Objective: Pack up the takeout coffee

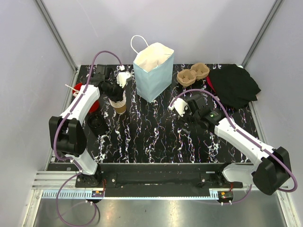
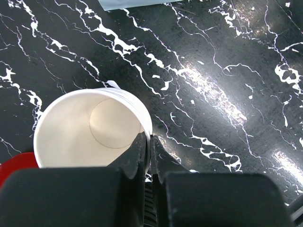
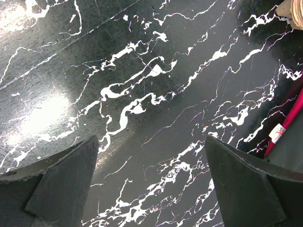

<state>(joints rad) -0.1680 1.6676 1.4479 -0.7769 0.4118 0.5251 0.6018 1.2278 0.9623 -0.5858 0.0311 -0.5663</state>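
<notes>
A tan paper cup (image 1: 119, 105) with a pale inside (image 2: 85, 132) stands upright at the back left of the black marble table; its side shows stacked rims, as if it tops a stack of nested cups. My left gripper (image 1: 115, 92) comes down on it from above. In the left wrist view the left gripper (image 2: 147, 138) is shut on the cup's wall, one finger inside the rim and one outside. A stack of round black lids stands on the table in front of the cup. My right gripper (image 1: 182, 108) hovers right of centre; the right gripper (image 3: 150, 144) stands open over bare table.
A light blue paper bag (image 1: 152, 71) stands open at the back centre. Two brown pulp carriers (image 1: 193, 74) and a black cloth (image 1: 234, 85) lie at the back right. A red dish (image 1: 88, 98) sits left of the cup. A red fabric edge shows beside the black cloth.
</notes>
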